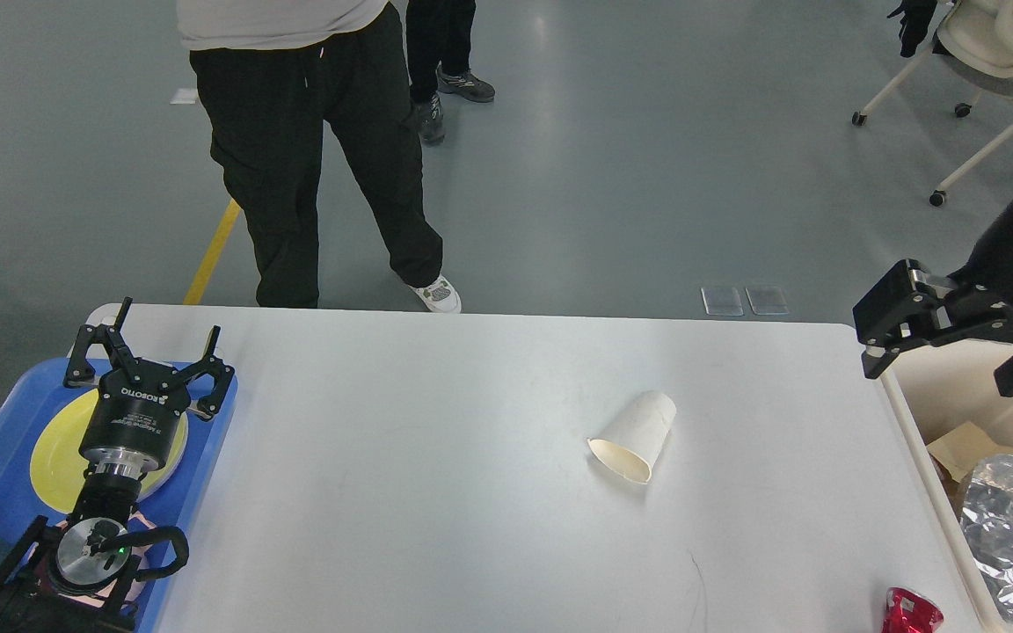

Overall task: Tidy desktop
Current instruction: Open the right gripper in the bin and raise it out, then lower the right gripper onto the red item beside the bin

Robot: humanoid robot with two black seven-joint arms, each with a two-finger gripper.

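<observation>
Head view. The bench (pixel 436 492), a large white top with rounded corners, fills the lower middle of the field between a blue tray (pixel 207 440) at its left edge and a cream bin (pixel 933 492) at its right edge. A paper cup (pixel 634 437) lies on its side right of centre, its open mouth turned toward the viewer; a crumpled red can (pixel 911 611) sits at the near right corner. These two items appear to be what remains to clear. The right end effector (pixel 955 356) hangs over the far rim of the bin, fingers spread and empty. The left end effector (pixel 146 356) rests over the tray above a yellow plate (pixel 54 444), fingers likewise spread, holding nothing. A sound next step is probably to bring the right arm to the cup and close across its curved wall lightly, since thin paper crushes and a lying cup rolls. The bin already holds cardboard and a foil bag (pixel 1012 527), leaving room near its far end. A person (pixel 313 149) stands just beyond the far edge, clear of the path between cup and bin.
</observation>
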